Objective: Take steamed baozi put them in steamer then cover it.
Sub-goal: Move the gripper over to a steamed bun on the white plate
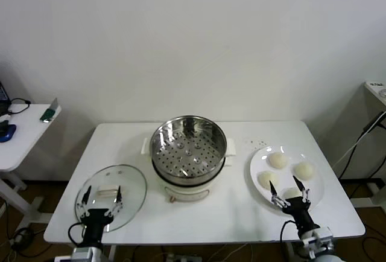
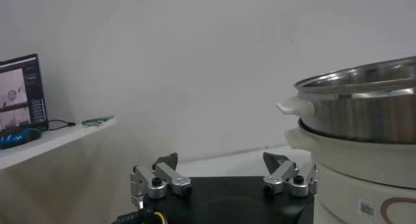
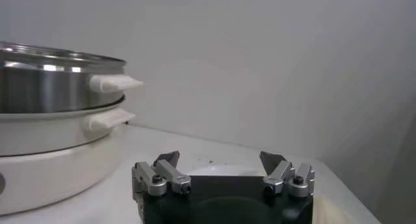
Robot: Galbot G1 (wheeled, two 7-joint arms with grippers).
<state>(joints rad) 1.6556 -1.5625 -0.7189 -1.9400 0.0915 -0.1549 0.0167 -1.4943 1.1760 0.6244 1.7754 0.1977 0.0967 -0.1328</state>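
Observation:
The steamer (image 1: 188,150), a shiny steel pot with a perforated tray on a cream base, stands uncovered at mid-table. It also shows in the left wrist view (image 2: 364,112) and the right wrist view (image 3: 52,89). The glass cover (image 1: 129,180) lies flat on the table to its left. My left gripper (image 1: 102,192) is open and empty above the cover's near part, by its bar handle (image 1: 107,188). Several baozi (image 1: 277,160) lie on a white plate (image 1: 256,165) to the right. My right gripper (image 1: 290,188) is open at the nearest baozi (image 1: 292,193), which it partly hides.
A white side table (image 1: 18,135) with small devices stands off to the left, and a screen (image 2: 19,92) sits on it. Another table's edge (image 1: 377,90) and cables are at the far right. Both grippers are near the table's front edge.

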